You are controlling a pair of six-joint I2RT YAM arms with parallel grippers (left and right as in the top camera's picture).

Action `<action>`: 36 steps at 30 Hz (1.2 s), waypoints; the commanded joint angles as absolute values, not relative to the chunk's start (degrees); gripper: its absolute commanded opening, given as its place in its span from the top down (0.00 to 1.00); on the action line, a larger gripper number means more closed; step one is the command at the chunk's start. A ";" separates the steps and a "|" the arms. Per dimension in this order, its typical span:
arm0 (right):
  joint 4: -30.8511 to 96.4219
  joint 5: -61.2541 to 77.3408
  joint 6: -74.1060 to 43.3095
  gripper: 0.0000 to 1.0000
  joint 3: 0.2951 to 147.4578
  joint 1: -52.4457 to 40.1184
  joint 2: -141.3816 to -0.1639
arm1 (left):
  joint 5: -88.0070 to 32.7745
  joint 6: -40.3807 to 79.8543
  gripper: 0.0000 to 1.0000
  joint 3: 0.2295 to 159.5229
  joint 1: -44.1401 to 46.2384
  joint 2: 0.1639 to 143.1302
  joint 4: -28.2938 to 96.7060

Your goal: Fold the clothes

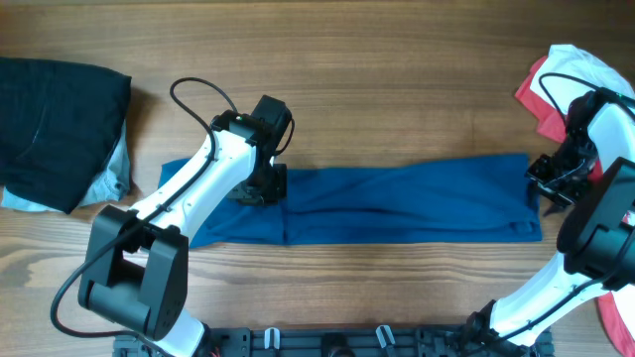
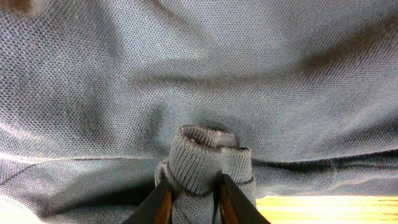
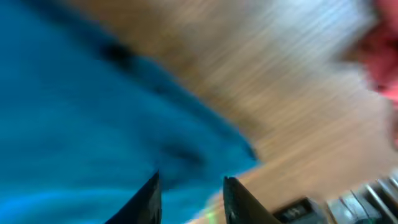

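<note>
Overhead: blue shirt (image 1: 397, 203), fine pique knit, lies as a long flat strip across the middle of the wood-grain table (image 1: 347, 59). Left gripper (image 2: 193, 193) pinches a ribbed fold near its left end. Right gripper (image 3: 189, 193) sits at the right end, jaws apart; that wrist view is blurred.

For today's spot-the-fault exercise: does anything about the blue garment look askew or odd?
Yes. The blue garment lies in a long strip, but its left end slants out of line, and the left gripper pinches a bunched ridge of it.
</note>
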State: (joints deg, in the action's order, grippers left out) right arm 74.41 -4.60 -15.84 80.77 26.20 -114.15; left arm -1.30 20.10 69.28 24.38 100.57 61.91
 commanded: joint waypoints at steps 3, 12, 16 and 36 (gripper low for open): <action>74.02 8.56 -6.04 0.66 80.99 26.13 -113.67 | -0.25 20.40 0.69 63.90 24.53 101.27 55.75; 74.19 7.53 -6.20 0.66 80.99 26.13 -113.67 | 6.00 24.08 0.72 57.10 21.08 101.27 38.09; 74.17 7.53 -6.17 0.66 80.99 26.13 -113.67 | 6.00 24.05 0.72 57.10 21.08 101.27 35.92; 70.43 10.98 6.39 0.25 77.36 29.61 -113.80 | 0.82 17.37 0.20 77.08 9.74 96.38 59.42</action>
